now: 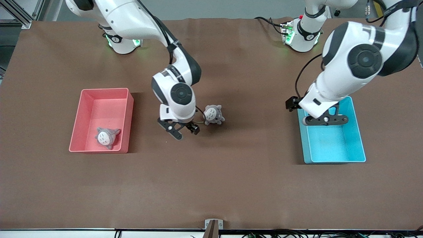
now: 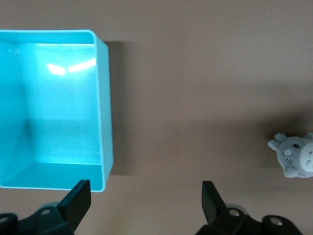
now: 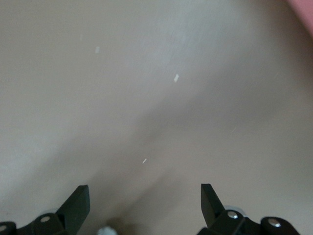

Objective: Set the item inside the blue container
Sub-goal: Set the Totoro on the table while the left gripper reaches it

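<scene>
Two Franka arms are working over a brown table, with a grey plush toy lying on its back near its middle as the landmark. The right gripper is hovering just beside the plush toy, toward the right arm's end of the table, its fingers spread wide and gripping nothing. The blue container is lying well apart from the plush toy, toward the left arm's end of the table, and nothing is showing on the visible part of its flat bottom. The left gripper is hanging over the blue container's wall nearest the plush toy, fingers spread and holding nothing. A pink bin is standing toward the right arm's end, well apart from the plush toy, and a second grey plush is lying in it.
</scene>
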Action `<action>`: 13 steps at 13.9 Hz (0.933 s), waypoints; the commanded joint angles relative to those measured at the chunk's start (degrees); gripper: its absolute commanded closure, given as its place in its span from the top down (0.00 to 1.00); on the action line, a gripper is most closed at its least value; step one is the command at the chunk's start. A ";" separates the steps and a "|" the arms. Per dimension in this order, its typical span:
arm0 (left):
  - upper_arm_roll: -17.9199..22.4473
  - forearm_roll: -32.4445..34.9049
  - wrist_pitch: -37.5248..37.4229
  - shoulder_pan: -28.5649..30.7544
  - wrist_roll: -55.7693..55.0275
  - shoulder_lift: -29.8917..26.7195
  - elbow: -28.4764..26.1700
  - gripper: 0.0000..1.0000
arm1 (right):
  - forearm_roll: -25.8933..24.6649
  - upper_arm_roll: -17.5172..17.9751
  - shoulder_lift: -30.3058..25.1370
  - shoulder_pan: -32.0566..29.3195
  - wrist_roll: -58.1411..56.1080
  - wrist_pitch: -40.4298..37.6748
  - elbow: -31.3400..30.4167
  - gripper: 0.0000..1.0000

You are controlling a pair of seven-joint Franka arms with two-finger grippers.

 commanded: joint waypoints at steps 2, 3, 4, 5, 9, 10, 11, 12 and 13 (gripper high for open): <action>0.20 -0.04 5.45 -5.92 -8.63 4.04 0.35 1.00 | -1.09 1.07 -12.75 -7.79 -16.27 0.90 -13.94 1.00; 0.21 0.05 7.38 -8.12 -12.49 5.00 0.35 1.00 | -1.09 1.07 -14.87 -10.43 -21.55 0.98 -16.14 1.00; 0.12 0.05 9.23 -10.05 -15.84 5.97 0.53 1.00 | -1.09 1.07 -16.19 -12.63 -26.30 0.98 -17.30 1.00; 0.12 -0.04 11.07 -11.81 -18.48 7.11 0.53 1.00 | -1.09 1.07 -17.08 -15.17 -31.22 0.90 -17.92 1.00; 0.12 -0.12 17.58 -17.53 -26.84 11.33 0.97 1.00 | -1.09 1.07 -17.26 -24.14 -48.19 1.07 -18.01 1.00; 0.12 -0.21 19.59 -18.59 -28.16 12.73 1.23 1.00 | -1.09 1.07 -17.26 -26.08 -51.63 1.25 -18.19 1.00; 0.12 -1.00 21.88 -19.99 -30.18 14.23 1.58 1.00 | -1.09 1.07 -17.26 -27.93 -54.36 1.42 -18.19 1.00; 0.12 -2.22 24.08 -21.48 -33.41 15.81 1.67 1.00 | -1.09 1.07 -17.18 -29.34 -56.65 1.42 -18.27 1.00; 0.12 -2.76 26.01 -22.37 -35.45 17.30 1.76 1.00 | -1.00 1.16 -17.09 -30.92 -58.67 1.95 -18.62 1.00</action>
